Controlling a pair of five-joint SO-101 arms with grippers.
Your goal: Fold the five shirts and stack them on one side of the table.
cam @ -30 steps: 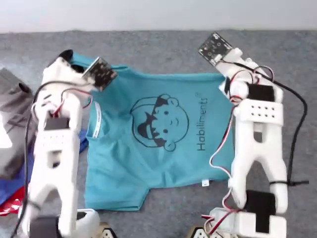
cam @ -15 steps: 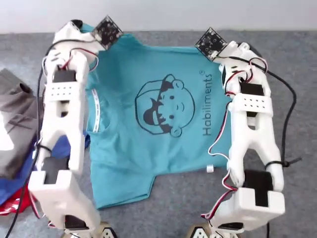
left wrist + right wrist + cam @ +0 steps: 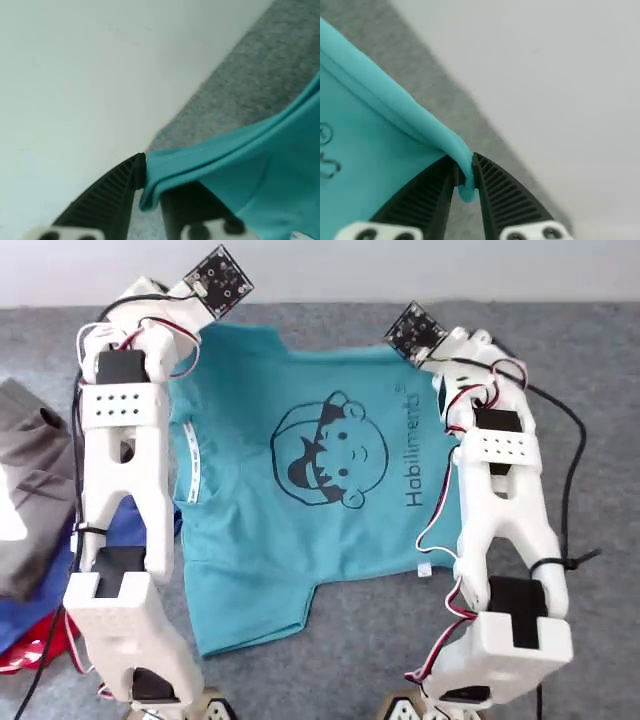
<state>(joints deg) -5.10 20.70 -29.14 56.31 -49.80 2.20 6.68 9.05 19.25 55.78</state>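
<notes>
A teal shirt (image 3: 320,490) with a dark cartoon face print lies spread between the two white arms, its far edge lifted toward the back wall. My left gripper (image 3: 147,187) is shut on a bunched corner of the teal shirt (image 3: 240,160), at the far left of the cloth. At the far right corner my right gripper (image 3: 465,182) pinches the folded hem of the teal shirt (image 3: 380,130). In the high view the left gripper (image 3: 185,310) and right gripper (image 3: 440,340) sit under their camera boards near the table's back edge.
A heap of other shirts lies at the left edge: grey (image 3: 30,500) on top, blue (image 3: 45,590) and red (image 3: 30,655) beneath. The grey carpeted table (image 3: 590,370) ends at a pale wall (image 3: 320,270) close behind the grippers.
Both arms have stretched toward the back wall, dragging the teal shirt's far edge with them. The shirt has slid back and pulled flatter and tauter between the two grippers.
</notes>
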